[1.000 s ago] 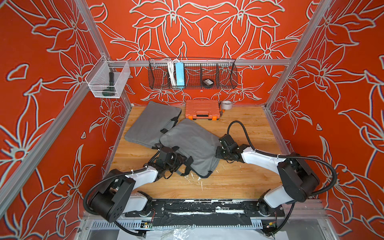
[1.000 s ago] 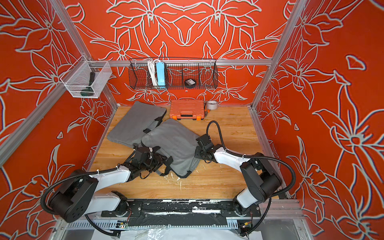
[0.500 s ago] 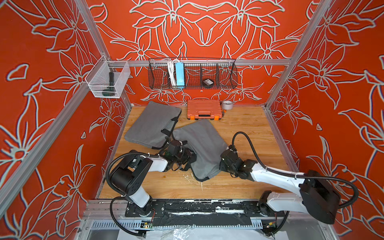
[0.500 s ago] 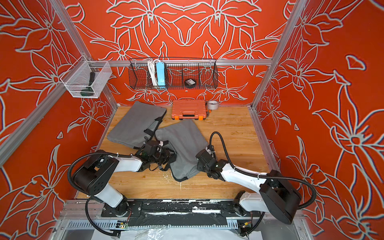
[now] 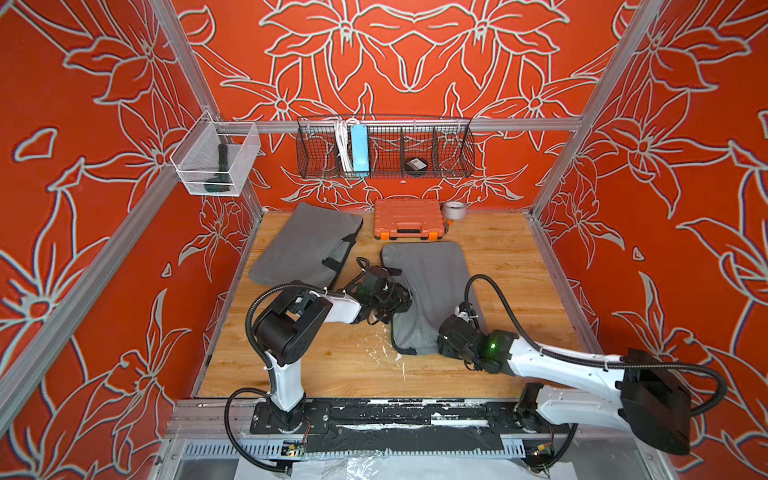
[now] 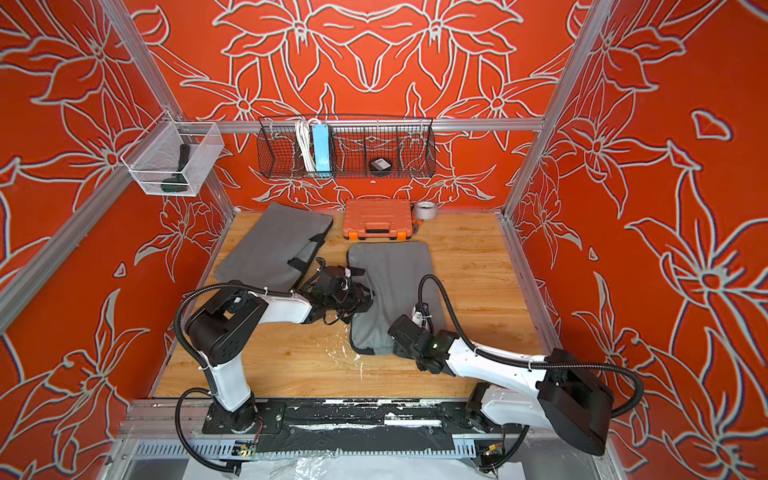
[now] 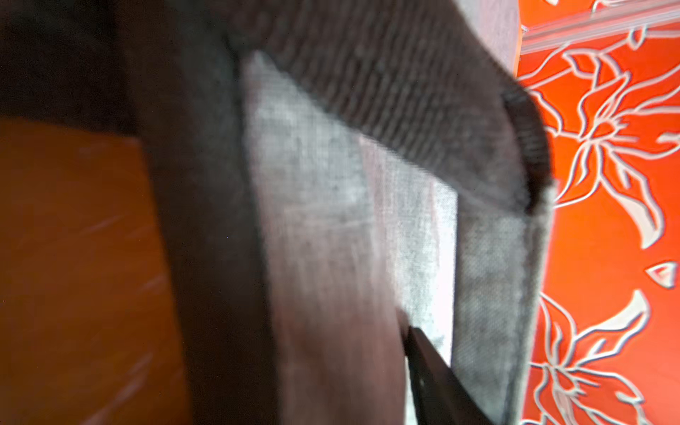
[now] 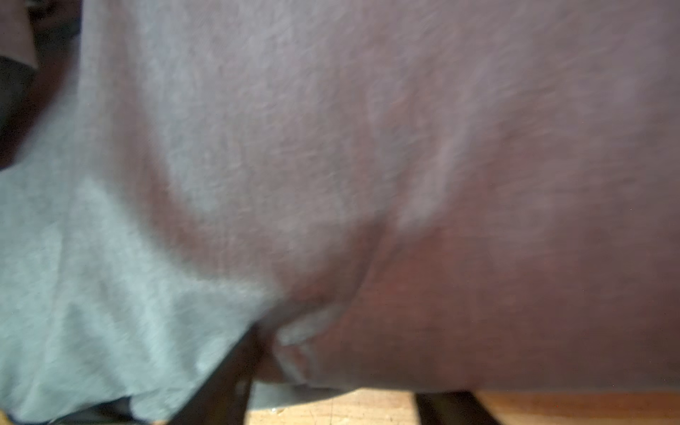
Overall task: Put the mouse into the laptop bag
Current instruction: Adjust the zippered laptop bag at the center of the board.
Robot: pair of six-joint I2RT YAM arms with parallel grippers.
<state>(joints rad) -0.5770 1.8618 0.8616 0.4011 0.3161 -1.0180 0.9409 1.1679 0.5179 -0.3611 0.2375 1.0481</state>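
Wooden desk [image 5: 511, 266]: grey fabric laptop bag [image 5: 432, 282] lies flat mid-desk | left pincer [image 5: 397, 299]: among the black webbing straps [image 7: 404, 92] at the bag's edge, probably to open its mouth; grip cannot be told | right pincer [image 5: 441, 345]: at the near corner, fingers apart, holding nothing | computer mouse: not visible in any view

Grey laptop bag [image 8: 331, 147] blurred, filling both wrist views — left gripper [image 5: 390, 297] tips lost among its straps, right gripper [image 5: 444, 341] tips hidden at its near corner.
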